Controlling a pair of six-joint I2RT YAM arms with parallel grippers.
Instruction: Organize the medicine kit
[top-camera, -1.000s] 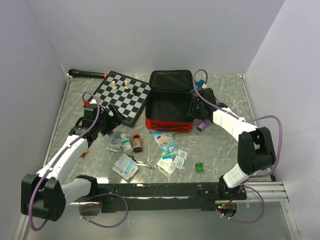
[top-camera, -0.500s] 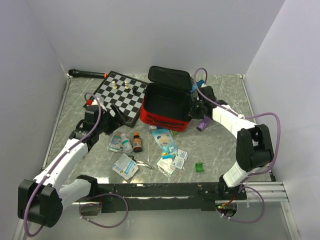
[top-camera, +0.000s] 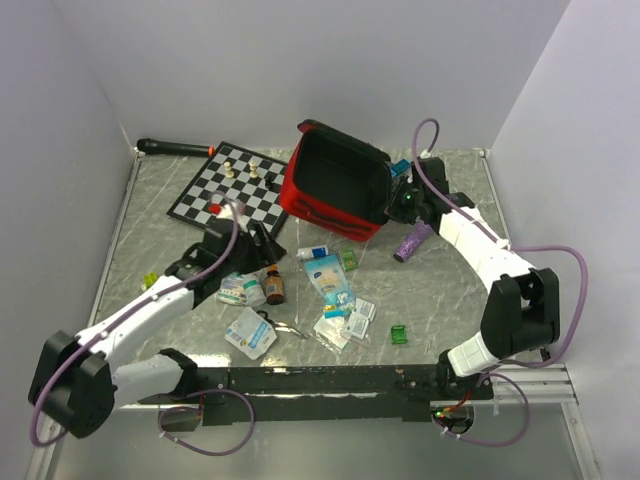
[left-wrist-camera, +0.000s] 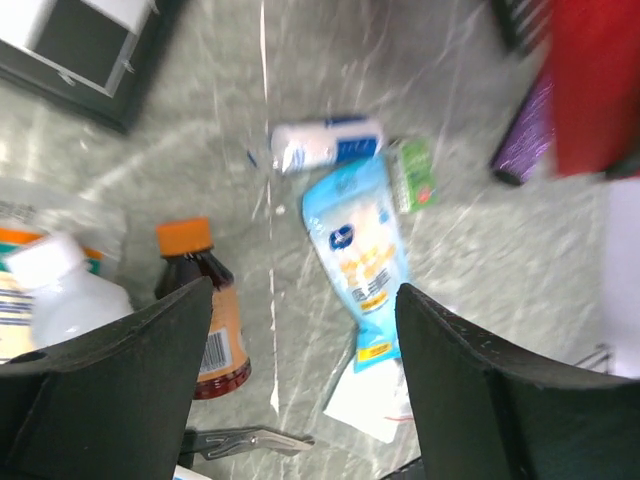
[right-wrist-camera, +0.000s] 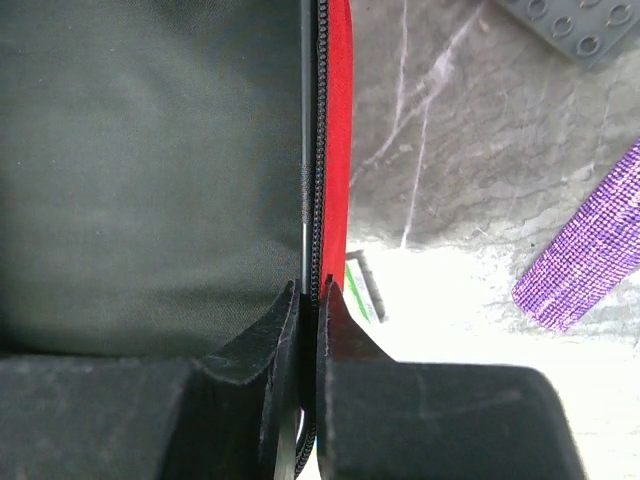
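While atilt, medicine kit (top-camera: 335, 185) mouth upward

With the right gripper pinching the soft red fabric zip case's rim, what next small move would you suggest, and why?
Probably lower the right gripper so the red zip case sits flat on the grey marbled table: it is tipped up, its black-lined opening still facing mostly up, so loose supplies like the light blue pouch would not lie level inside.

medicine kit (top-camera: 335, 190): matt red cloth, black lining | table (top-camera: 450, 290): smooth marbled grey | pouch (left-wrist-camera: 360, 250): glossy plastic
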